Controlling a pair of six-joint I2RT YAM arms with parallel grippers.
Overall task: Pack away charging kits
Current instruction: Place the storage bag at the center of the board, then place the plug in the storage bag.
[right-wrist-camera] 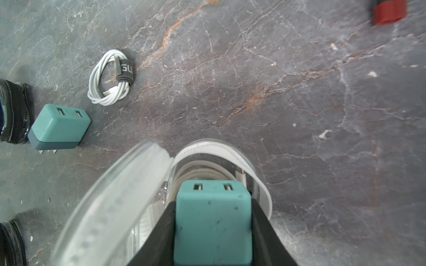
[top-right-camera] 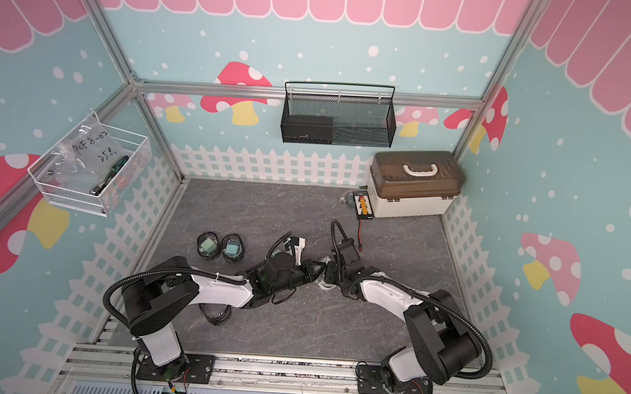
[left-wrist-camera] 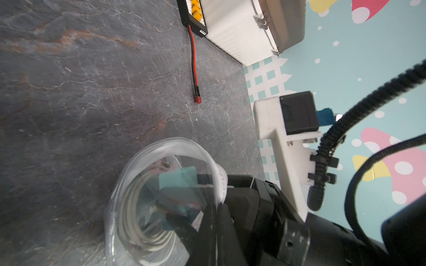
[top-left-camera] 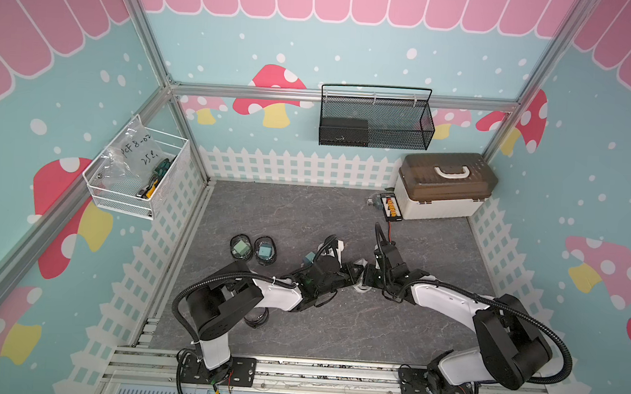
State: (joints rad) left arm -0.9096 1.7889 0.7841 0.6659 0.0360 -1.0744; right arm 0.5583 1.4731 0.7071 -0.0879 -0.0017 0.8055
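The charger (right-wrist-camera: 212,221) is teal, the pouch (right-wrist-camera: 110,207) clear, the tabletop (right-wrist-camera: 299,103) grey, rust-veined.

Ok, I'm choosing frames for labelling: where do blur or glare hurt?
Right wrist view: the clear pouch has its raised lid smeared near the lens, while the loose cable is crisp. Left wrist view: reflections on the pouch haze the charger behind them. Both top views: evenly lit, no glare.

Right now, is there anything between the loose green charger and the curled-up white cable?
Nothing. In the right wrist view, only bare grey table lies between the loose green charger and the curled white cable.
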